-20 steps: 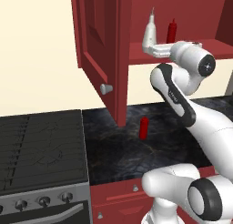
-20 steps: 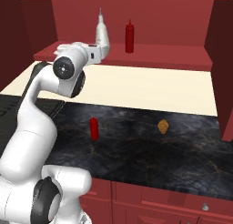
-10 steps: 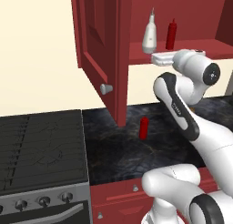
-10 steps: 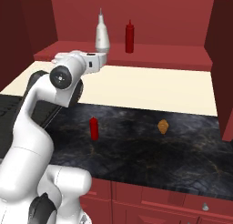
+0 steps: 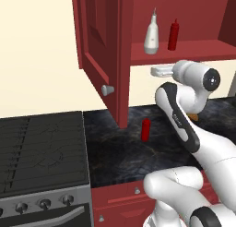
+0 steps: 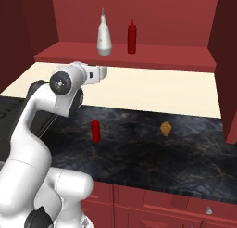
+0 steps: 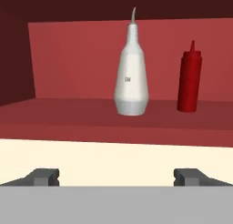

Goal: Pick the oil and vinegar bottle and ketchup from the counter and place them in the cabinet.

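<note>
The pale oil and vinegar bottle [image 5: 151, 34] [image 6: 103, 36] [image 7: 131, 82] stands upright on the cabinet shelf [image 6: 162, 58] [image 7: 68, 114]. A slim red bottle with a pointed nozzle [image 7: 189, 82] is beside it. My gripper [image 5: 154, 71] [image 6: 105, 72] [image 7: 116, 177] hangs open and empty just below and in front of the shelf edge, apart from the bottle. The stubby red ketchup [image 5: 145, 129] [image 6: 96, 130] stands on the dark counter [image 5: 115, 147] [image 6: 152, 153], below the gripper. The cabinet door [image 5: 99, 50] is swung open to the left.
A black stove top [image 5: 41, 147] adjoins the counter on the left. A small orange-brown item [image 6: 165, 128] sits on the counter right of the ketchup. Red drawers [image 6: 162, 204] run under the counter's front edge.
The gripper has drawn back and dropped from beside the oil and vinegar bottle to below the shelf edge. The bottle stays upright on the shelf.
</note>
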### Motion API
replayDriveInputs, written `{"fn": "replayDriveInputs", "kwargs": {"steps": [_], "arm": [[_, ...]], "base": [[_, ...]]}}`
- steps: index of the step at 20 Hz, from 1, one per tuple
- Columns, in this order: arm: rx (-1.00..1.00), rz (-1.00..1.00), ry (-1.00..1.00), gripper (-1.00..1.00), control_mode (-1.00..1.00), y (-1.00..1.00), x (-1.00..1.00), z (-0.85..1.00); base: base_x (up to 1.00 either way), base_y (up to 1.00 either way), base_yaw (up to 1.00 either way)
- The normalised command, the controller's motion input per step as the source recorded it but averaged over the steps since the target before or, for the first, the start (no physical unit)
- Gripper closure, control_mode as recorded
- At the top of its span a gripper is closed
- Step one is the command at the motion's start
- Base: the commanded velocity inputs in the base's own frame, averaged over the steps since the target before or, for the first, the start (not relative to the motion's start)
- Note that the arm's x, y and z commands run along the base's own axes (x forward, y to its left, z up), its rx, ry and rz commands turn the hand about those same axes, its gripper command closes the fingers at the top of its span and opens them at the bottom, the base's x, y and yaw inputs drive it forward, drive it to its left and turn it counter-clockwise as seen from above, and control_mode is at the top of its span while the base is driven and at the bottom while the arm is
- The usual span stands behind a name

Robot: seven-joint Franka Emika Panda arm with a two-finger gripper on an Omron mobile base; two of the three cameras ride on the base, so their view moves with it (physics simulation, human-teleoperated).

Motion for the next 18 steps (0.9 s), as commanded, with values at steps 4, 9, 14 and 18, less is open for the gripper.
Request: {"fn": "replayDriveInputs", "kwargs": {"steps": [4, 9, 14, 18], "arm": [[0.00, 0.05, 0.12, -1.00, -1.00, 0.04, 0.00, -0.51], [0.00, 0.06, 0.14, -1.00, -1.00, 0.00, 0.00, -0.61], [0.00, 0.07, 0.13, -1.00, -1.00, 0.00, 0.00, -0.64], [0.00, 0.11, 0.11, -1.00, -1.00, 0.00, 0.00, -0.53]], "base": [[0.00, 0.00, 0.00], [0.00, 0.00, 0.00], [0.00, 0.00, 0.00], [0.00, 0.00, 0.00]]}}
